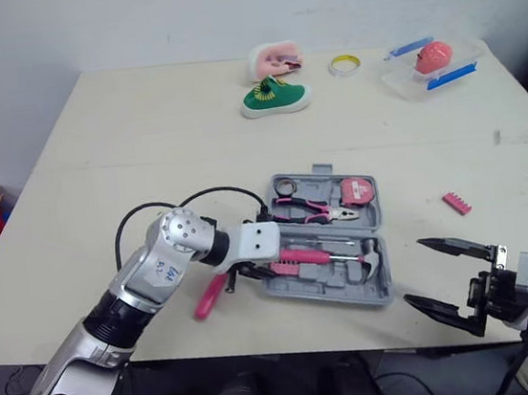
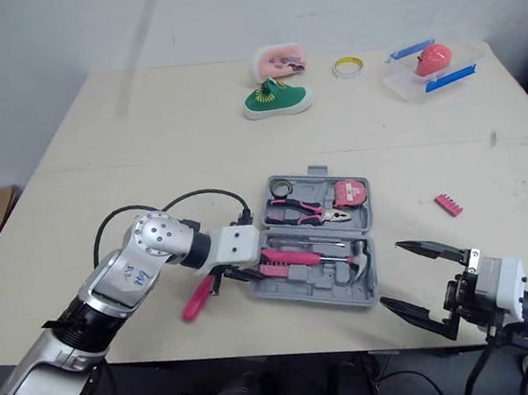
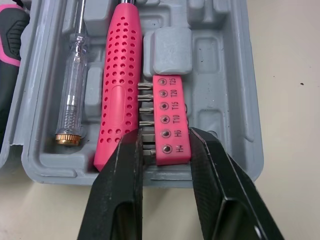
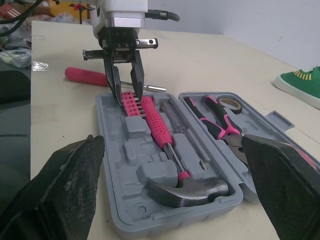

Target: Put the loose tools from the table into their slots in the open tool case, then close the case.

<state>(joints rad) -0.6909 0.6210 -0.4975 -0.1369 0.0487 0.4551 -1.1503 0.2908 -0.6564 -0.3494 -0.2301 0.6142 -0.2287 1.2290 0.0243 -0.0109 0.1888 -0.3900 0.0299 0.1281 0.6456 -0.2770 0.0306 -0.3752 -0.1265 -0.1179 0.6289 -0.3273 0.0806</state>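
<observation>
The grey tool case [image 1: 355, 294] lies open near the table's front edge, holding pliers [image 1: 319, 212], a pink tape measure [image 1: 357, 190], a hammer [image 1: 369, 262], a pink perforated handle [image 3: 117, 85] and a clear tester screwdriver [image 3: 73, 90]. My left gripper [image 1: 254, 274] is at the case's left end, shut on the pink bit holder [image 3: 172, 117], which sits in its slot. A pink-handled screwdriver [image 1: 211, 296] lies on the table just left of the case. A second pink bit strip [image 1: 456, 203] lies to the case's right. My right gripper [image 1: 415, 270] hovers open right of the case.
At the back of the table are a green shoe [image 1: 274, 97], a pink object [image 1: 276, 59], a tape roll [image 1: 345, 64] and a clear container [image 1: 431, 69] holding something pink. The table's front edge runs just below the case.
</observation>
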